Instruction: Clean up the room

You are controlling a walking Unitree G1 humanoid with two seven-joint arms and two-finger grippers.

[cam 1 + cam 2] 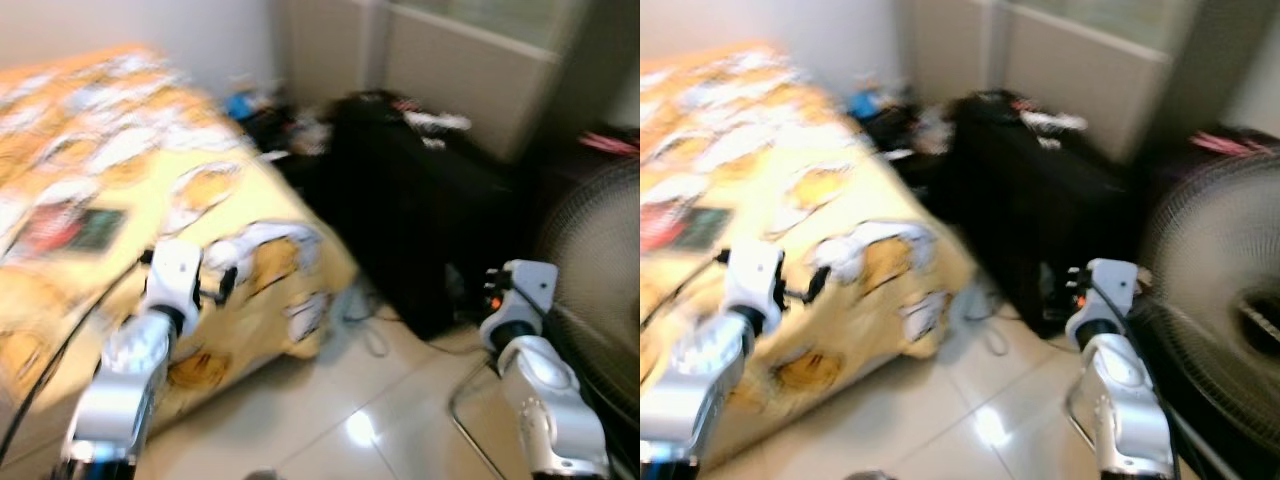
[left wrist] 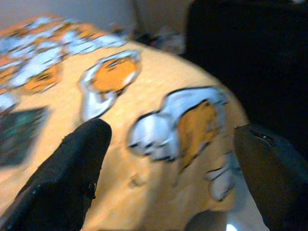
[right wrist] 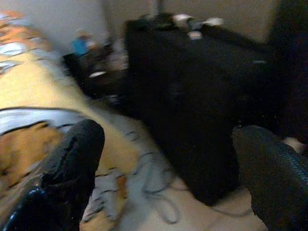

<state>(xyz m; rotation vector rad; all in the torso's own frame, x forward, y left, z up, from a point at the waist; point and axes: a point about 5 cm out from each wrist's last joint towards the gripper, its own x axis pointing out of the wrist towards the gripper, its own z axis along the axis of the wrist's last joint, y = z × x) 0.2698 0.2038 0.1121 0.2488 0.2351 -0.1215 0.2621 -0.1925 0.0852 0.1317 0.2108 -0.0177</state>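
Note:
The picture is blurred. A bed with a yellow cartoon-print cover [image 1: 130,170] lies to my left, and a dark flat book-like item [image 1: 72,230] rests on it. My left gripper [image 2: 171,139] hovers open over the bed's near corner, with nothing between its fingers [image 2: 72,168]. My right gripper [image 3: 166,139] is open too, held in front of a black cabinet-like block [image 1: 420,210], apart from it. A heap of small clutter [image 1: 275,115] sits in the corner behind the bed. Loose cables [image 1: 365,320] lie on the floor by the bed's corner.
A large standing fan [image 1: 1220,310] is close on my right, its metal base [image 1: 470,420] on the pale tiled floor [image 1: 330,420]. Small things [image 1: 435,122] lie on top of the black block. Pale cupboard doors [image 1: 470,60] stand behind it.

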